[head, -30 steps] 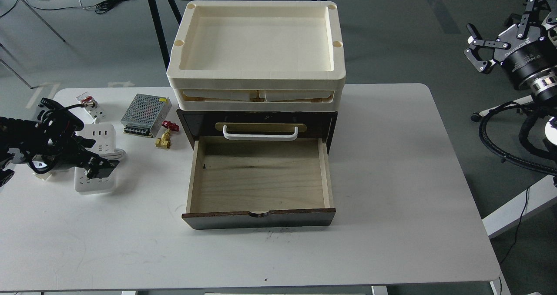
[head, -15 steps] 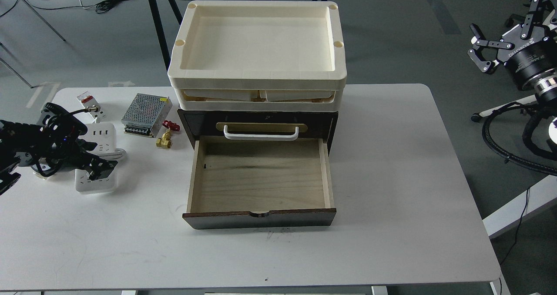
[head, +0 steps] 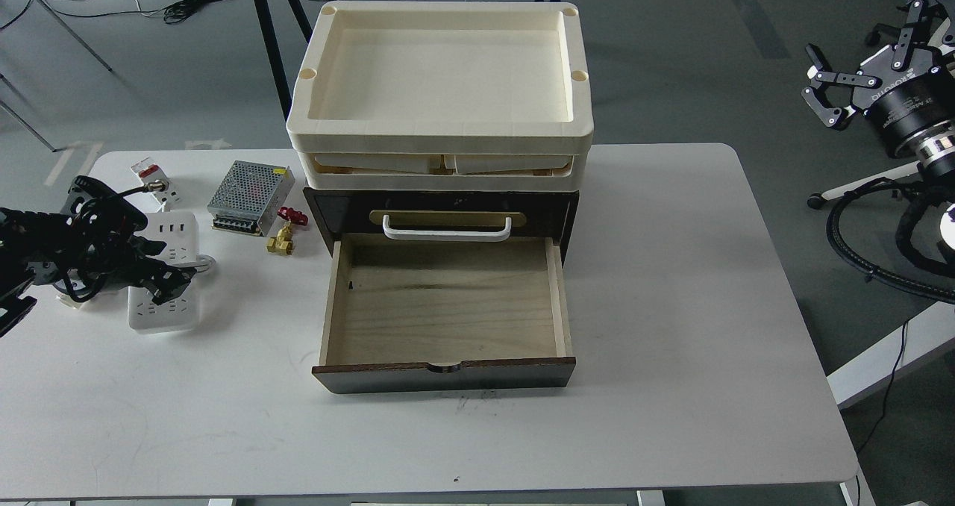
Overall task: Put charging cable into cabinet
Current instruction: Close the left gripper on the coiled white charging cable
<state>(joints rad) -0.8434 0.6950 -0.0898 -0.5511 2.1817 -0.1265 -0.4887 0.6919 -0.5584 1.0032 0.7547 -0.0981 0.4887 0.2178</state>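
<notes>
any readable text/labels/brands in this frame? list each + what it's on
"ROBOTIQ", seen at a slant and only partly clear: on the body of the right gripper.
Yellow sticker on the metal power supply box: too small to read.
Red label on the small white breaker: too small to read.
Charging cable, cabinet, cream trays: no text visible.

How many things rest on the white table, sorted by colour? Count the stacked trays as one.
White: 2, charging cable and small breaker.
Cream: 1, trays.
Dark brown: 1, cabinet.
Silver: 1, perforated power supply box.
Brass and red: 1, valve.
Total: 6
</notes>
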